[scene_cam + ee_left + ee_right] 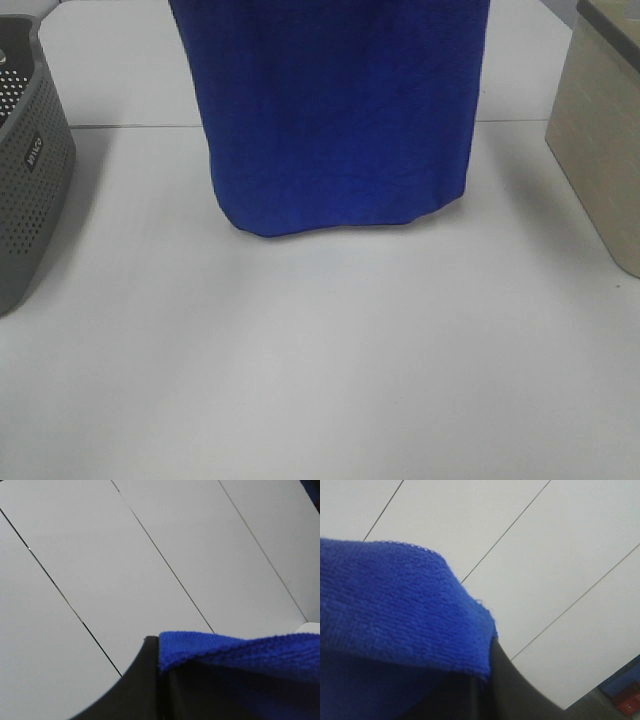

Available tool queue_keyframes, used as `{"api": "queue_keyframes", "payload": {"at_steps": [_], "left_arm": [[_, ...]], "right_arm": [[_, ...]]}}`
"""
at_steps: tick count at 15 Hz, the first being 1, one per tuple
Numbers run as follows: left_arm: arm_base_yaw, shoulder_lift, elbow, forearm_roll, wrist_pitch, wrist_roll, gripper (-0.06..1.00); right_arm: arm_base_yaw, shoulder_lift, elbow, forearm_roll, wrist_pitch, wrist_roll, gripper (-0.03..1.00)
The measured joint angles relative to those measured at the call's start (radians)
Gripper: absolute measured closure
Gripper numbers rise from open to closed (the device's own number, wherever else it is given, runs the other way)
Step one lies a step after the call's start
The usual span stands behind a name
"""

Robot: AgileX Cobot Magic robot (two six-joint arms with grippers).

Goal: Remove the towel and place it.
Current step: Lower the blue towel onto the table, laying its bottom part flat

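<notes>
We see the towel [335, 110] as a royal-blue plush cloth hanging broad and nearly flat below both grippers, lightly creased. Its gently curved lower edge is at the counter [320, 380]; we cannot tell whether it touches. At the left gripper [154, 680] a stitched edge folds over the dark fingers. At the right gripper [487, 690] a rounded corner drapes likewise.

A royal-blue plush towel [395, 610] drapes over the dark tool [482, 695], its stitched edge pinched at the tool's tip. Beyond the tool stretch white panels [555, 555] split by thin dark seams [520, 516].
</notes>
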Motion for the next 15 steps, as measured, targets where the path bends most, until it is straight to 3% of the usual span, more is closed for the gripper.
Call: {"api": "queue_keyframes", "payload": {"at_steps": [3, 4, 5, 10, 13, 15], "left_arm": [[0.034, 0.134, -0.136, 0.000, -0.015, -0.004, 0.94], [0.043, 0.196, -0.210, 0.001, -0.025, -0.004, 0.94], [0.066, 0.321, -0.379, 0.001, -0.040, -0.005, 0.94], [0.088, 0.618, -0.805, 0.003, -0.037, -0.007, 0.94], [0.083, 0.665, -0.882, 0.000, 0.055, -0.041, 0.94], [0.065, 0.663, -0.887, -0.014, 0.174, -0.048, 0.94]], "right_arm": [[-0.045, 0.123, -0.058, -0.126, -0.080, 0.159, 0.95], [-0.086, 0.166, -0.098, -0.129, -0.115, 0.201, 0.95], [-0.162, 0.255, -0.197, -0.117, -0.193, 0.279, 0.95], [-0.226, 0.394, -0.373, -0.052, -0.342, 0.332, 0.95], [-0.226, 0.406, -0.375, -0.038, -0.296, 0.332, 0.95], [-0.226, 0.394, -0.376, 0.046, -0.188, 0.300, 0.95]]}}
